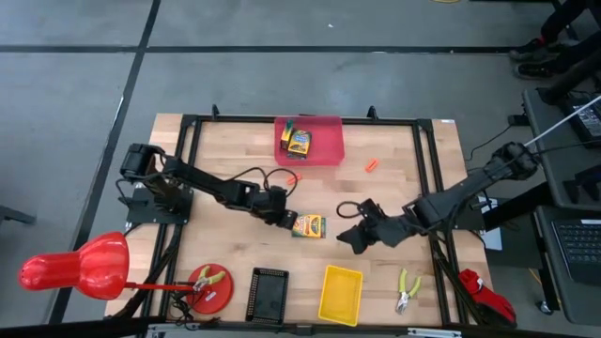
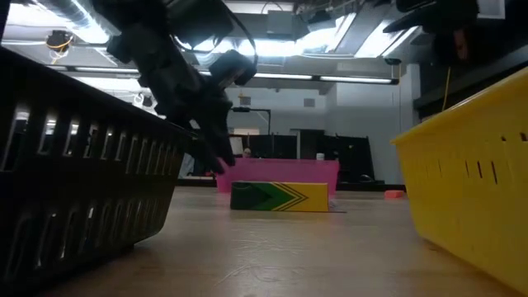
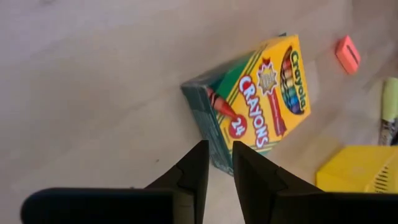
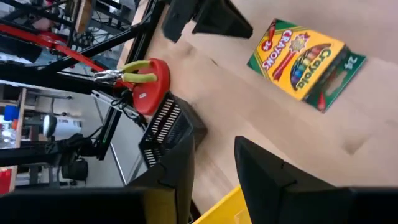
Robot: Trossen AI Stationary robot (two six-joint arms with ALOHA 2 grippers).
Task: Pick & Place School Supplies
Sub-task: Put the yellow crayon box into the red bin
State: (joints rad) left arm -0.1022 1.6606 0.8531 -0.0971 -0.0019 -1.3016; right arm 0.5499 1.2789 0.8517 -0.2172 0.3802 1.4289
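One green-and-yellow crayon box (image 1: 308, 225) lies flat on the wood near the table's middle, also in the low view (image 2: 280, 196) and in both wrist views (image 3: 261, 102) (image 4: 305, 56). My left gripper (image 1: 282, 216) (image 3: 219, 158) stands at its left end, fingers almost together. A second crayon box (image 1: 299, 143) and a small yellow-and-dark-green block (image 1: 286, 130) lie in the pink tray (image 1: 324, 150). My right gripper (image 1: 349, 238) (image 4: 214, 155) waits right of the loose box, fingers a narrow gap apart, holding nothing. My left gripper comes slanting down from the table's left at the loose crayon box's dark green end (image 3: 205, 118). The fingertips (image 3: 199, 155) hover a little above that end.
A yellow basket (image 1: 340, 294) and a black basket (image 1: 268, 294) stand at the near edge. A red plate (image 1: 202, 296) holds pliers (image 1: 211, 278). More pliers (image 1: 406, 289) lie near right. A small orange piece (image 1: 372, 165) lies on the far right side of the table.
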